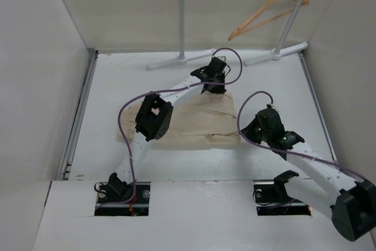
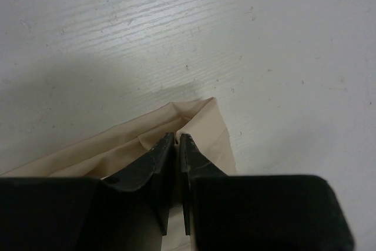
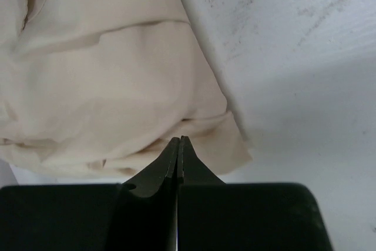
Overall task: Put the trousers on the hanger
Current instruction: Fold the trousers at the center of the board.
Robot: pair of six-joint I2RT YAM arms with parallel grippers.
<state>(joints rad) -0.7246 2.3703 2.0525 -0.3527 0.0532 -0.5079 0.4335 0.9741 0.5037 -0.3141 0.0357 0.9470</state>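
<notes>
The trousers [image 1: 188,127] lie folded into a flat beige bundle in the middle of the white table [image 1: 106,86]. The long axis runs left to right across it. Which end holds the waist I cannot tell.

The right gripper [image 1: 248,131] sits low at the bundle's near right corner. In its wrist view the two black fingers [image 3: 167,163] are pressed flat together, with the tips over a folded edge of the cloth. Whether any fabric is caught between them cannot be made out.

Further back, the left arm reaches over the bundle. The left gripper [image 1: 214,88] is down on the bundle's far edge, toward the right end. In its wrist view the jaws are drawn almost together. A corner of the fabric is gathered up to the tips and pale cloth shows in the slit, so they are clamped on it.

At the far edge stands the white clothes rack [image 1: 182,22], its feet on the table. The wooden hanger [image 1: 270,10] hangs by its hook from the rack's top rail. It is tilted with its left end lower, and is well apart from the trousers.
</notes>
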